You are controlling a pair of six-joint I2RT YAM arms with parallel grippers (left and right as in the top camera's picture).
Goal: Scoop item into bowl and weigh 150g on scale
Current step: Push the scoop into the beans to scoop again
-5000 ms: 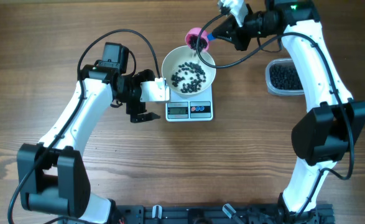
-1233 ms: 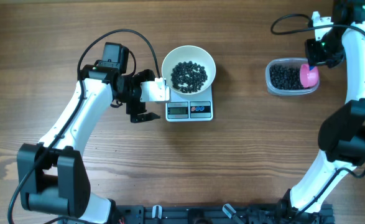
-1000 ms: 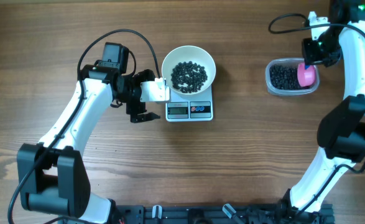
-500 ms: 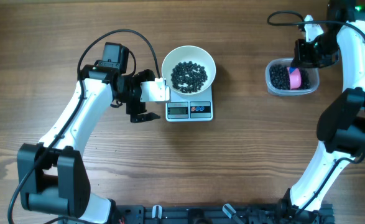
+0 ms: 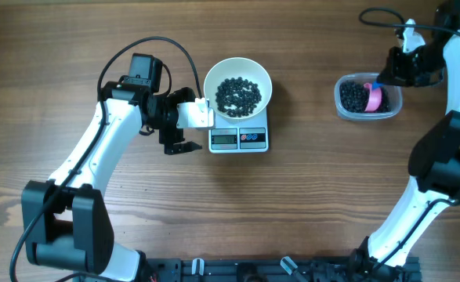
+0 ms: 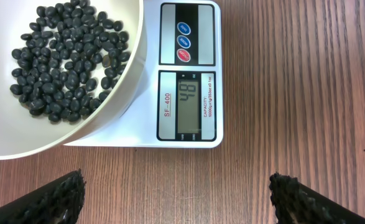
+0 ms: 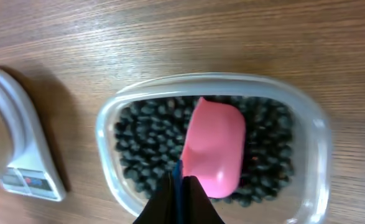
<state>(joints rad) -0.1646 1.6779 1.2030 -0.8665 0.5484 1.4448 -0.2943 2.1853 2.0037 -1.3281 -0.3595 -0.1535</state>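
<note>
Right gripper: the right gripper [image 7: 178, 194] is clamped tight on the thin blue handle of the pink scoop [image 7: 214, 147], fingers pinched together at the bottom of its wrist view.
Pink scoop: its head lies down inside the clear tub [image 7: 313, 127], resting on the black beans [image 7: 143, 144] there, right of the tub's middle as the wrist camera sees it.
Clear tub: stands on the wooden table [image 5: 292, 204] at the far right, well apart from the scale [image 5: 239, 139]; beans cover its floor around the scoop.
Left gripper: the left gripper [image 6: 176, 182] stands spread wide and holds nothing; its dark fingers [image 6: 51, 199] sit at the two lower corners of its wrist view, above bare wood just beside the scale.
Scale: white, flat on the table, display and round buttons on the edge towards the robot; digits are lit, but I cannot read them surely.
Bowl: the white bowl [image 5: 210, 82] sits on the scale's platform, overhanging it.
Beans in bowl: a loose heap of black beans covers the bowl's bottom.
</note>
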